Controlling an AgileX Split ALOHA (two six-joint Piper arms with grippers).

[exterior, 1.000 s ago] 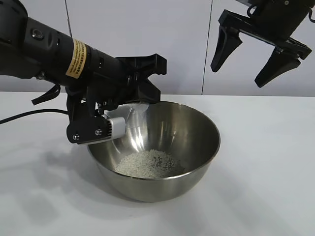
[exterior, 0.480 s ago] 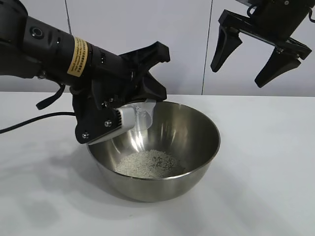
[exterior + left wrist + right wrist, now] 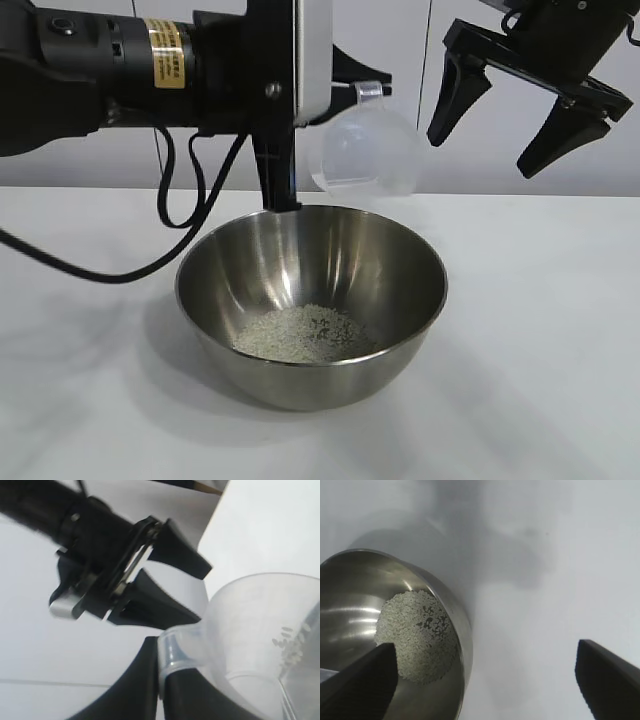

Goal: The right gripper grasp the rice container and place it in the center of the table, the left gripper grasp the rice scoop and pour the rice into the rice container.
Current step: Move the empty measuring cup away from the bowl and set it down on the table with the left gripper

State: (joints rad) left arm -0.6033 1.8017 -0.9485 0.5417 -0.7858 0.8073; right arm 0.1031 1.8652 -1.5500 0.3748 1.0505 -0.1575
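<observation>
Your left gripper (image 3: 350, 85) is clamped on the handle of the rice scoop (image 3: 365, 152), holding it in the air above the far rim of the rice container (image 3: 311, 300). The scoop hangs clear of the bowl, not touching it. In the left wrist view the two black fingers (image 3: 135, 690) pinch the scoop's translucent tab between them, and only a few grains cling to the inside wall of the rice scoop (image 3: 260, 630); the rest of its visible interior looks bare.

The rice (image 3: 305, 334) lies as a pale heap at the bottom of the steel bowl, slightly toward the near side. The bowl stands upright on the white table (image 3: 540, 330), about in the middle of what you can see of it.

Your right gripper (image 3: 525, 110) hangs high above the table, up and to the right of the bowl, well apart from it, its fingers spread wide with nothing between them. From its wrist camera you see the two fingertips (image 3: 607, 677) framing bare tabletop just beside the rice container (image 3: 455, 615), with the rice (image 3: 415, 635) visible inside.
</observation>
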